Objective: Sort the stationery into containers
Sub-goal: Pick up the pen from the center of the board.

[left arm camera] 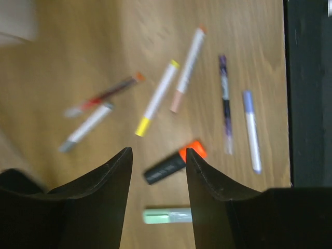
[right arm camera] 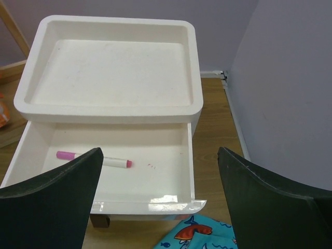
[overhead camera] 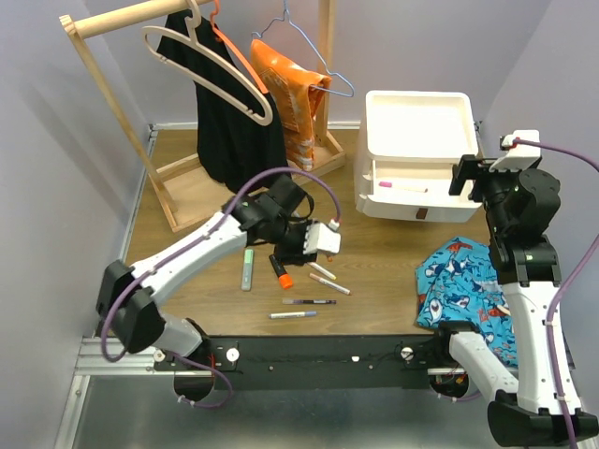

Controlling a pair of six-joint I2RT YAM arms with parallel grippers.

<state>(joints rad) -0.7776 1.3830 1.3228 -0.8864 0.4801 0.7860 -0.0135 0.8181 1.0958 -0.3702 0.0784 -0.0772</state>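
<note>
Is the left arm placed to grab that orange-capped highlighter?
Probably yes: the left gripper hangs open above the orange-capped highlighter, nothing lies over it, and the pale green highlighter nearby lies apart.

The white-shelled, black-jointed left arm and right arm carry looping purple cables and end in black, tapered, curved fingers.

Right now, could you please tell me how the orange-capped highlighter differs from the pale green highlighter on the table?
The orange-capped highlighter has a black body; the pale green highlighter has a pale green cap and a greyish body. In the top view, the orange-capped highlighter lies diagonally, while the pale green highlighter lies nearly straight, front to back. Both lie flat on the wooden table.
</note>
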